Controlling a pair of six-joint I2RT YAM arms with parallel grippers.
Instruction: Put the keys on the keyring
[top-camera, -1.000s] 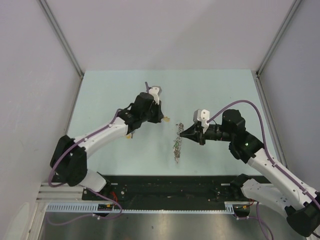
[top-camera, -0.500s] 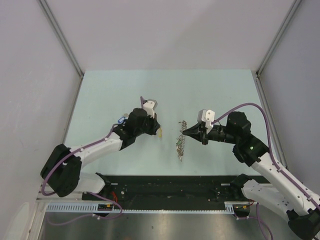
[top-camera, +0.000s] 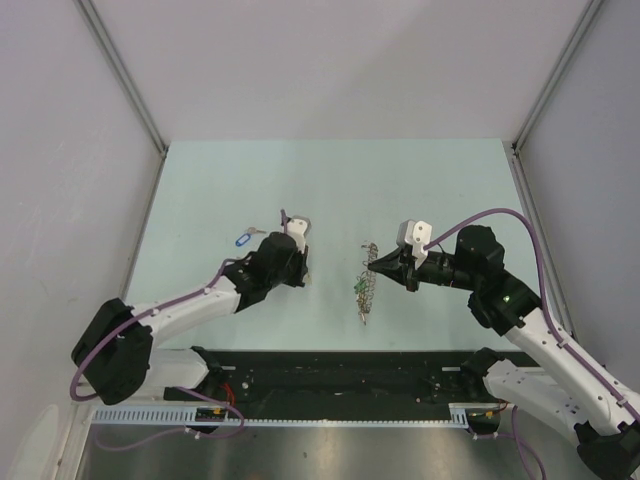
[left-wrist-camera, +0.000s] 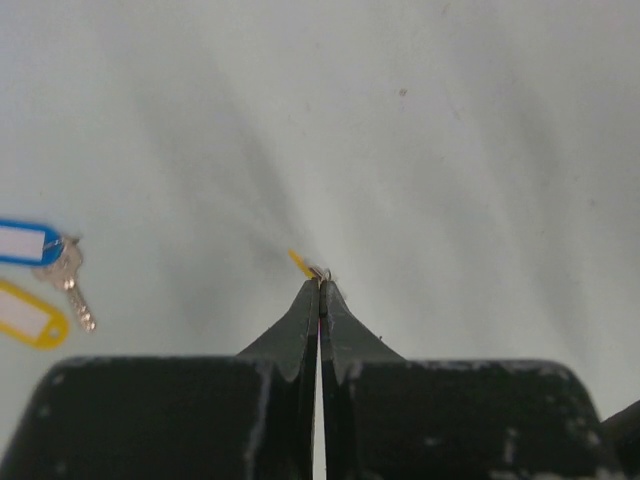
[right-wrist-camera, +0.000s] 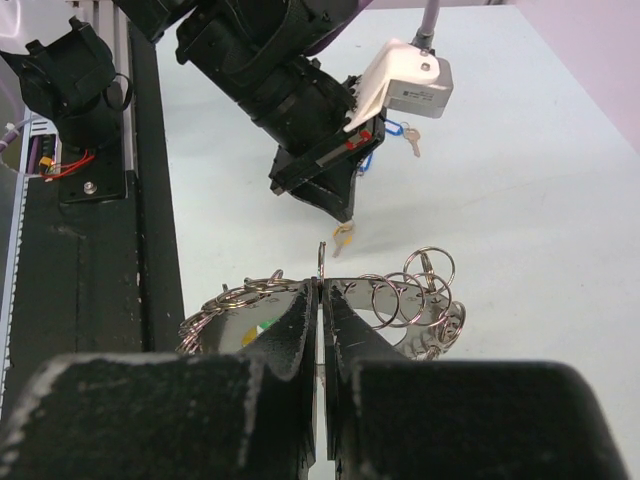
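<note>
Pale green worktop (top-camera: 440, 190) fills the floor of a white-walled booth, and both arms reach over its middle towards each other.

The keyring (top-camera: 364, 290) hangs between them as a grey clump of rings and keys. The right pincer (right-wrist-camera: 320, 292) is closed tight on one thin ring of it and holds that ring upright at its tip, while the rest of the bunch hangs in the air beneath.

The left pincer (left-wrist-camera: 320, 285) is also closed. Something tiny with a yellowish tag pokes from its tip, and I take it for a small key (right-wrist-camera: 343, 236). From the right wrist it hangs beyond the upright ring, much lower and well away from it.

Off to the left arm's side, well apart from the bunch, a blue-tagged key (top-camera: 243, 239) lies loose on the worktop. In the left wrist view a yellow tag (left-wrist-camera: 25, 318) lies just beside it, and I cannot tell whether a key hangs on it.

By my reckoning the job is at its fiddly middle. One key is picked up and the ring is presented, but nothing has been threaded from this pair of grips yet. The held key has to be worked onto the ring. After that at least the blue one is left to fetch, and perhaps the yellow one too.
</note>
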